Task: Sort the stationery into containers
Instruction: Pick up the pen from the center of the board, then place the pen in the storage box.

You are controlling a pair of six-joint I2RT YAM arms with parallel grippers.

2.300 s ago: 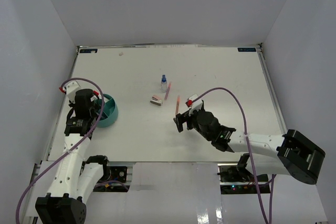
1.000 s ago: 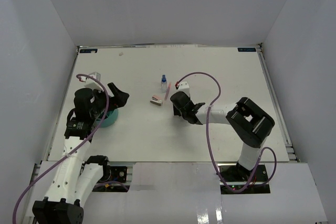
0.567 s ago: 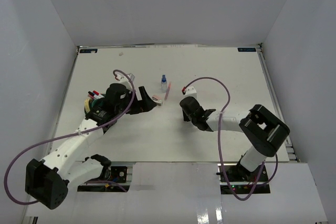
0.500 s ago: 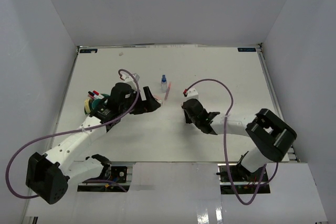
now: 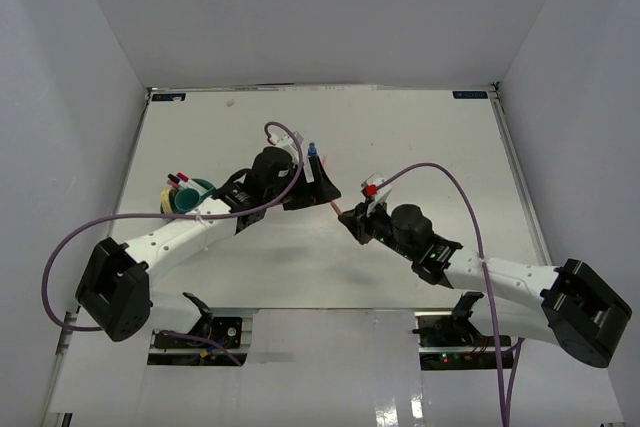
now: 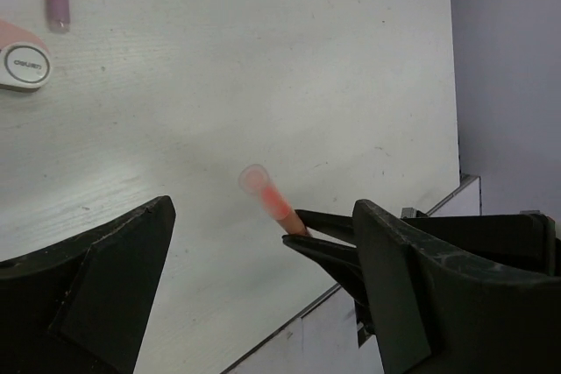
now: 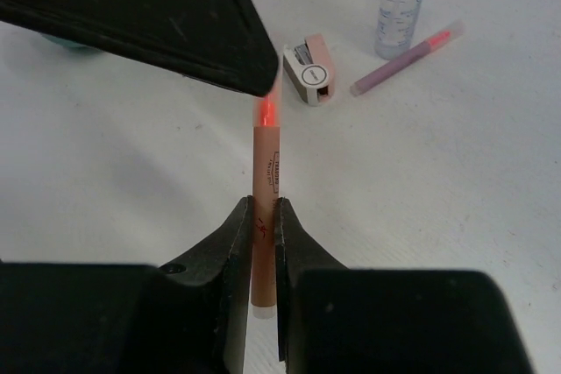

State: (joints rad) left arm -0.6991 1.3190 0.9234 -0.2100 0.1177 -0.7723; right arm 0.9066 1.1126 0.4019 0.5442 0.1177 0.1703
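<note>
My right gripper [image 7: 263, 212] is shut on an orange-pink marker [image 7: 266, 164], which juts forward from the jaws. In the top view that gripper [image 5: 352, 224] sits mid-table with the marker [image 5: 338, 208] pointing at my left gripper [image 5: 322, 190]. The left gripper [image 6: 263, 216] is open, its wide fingers [image 6: 96, 286] on either side of the marker's tip [image 6: 261, 188] without touching it. Behind lie a pink-white block [image 7: 308, 67], a pink marker [image 7: 408, 59] and a blue-capped bottle [image 7: 401, 2]. The teal cup [image 5: 200, 199] stands at the left with several pens [image 5: 178, 183] in it.
The left arm [image 5: 190, 232] stretches across the table from the near left to the centre. White walls close in the table on three sides. A purple cable [image 5: 440, 182] arcs above the right arm.
The left arm has swung from over the teal cup to the centre, its open jaws now round the marker's tip. The right gripper has shut on the orange-pink marker and raised it.
</note>
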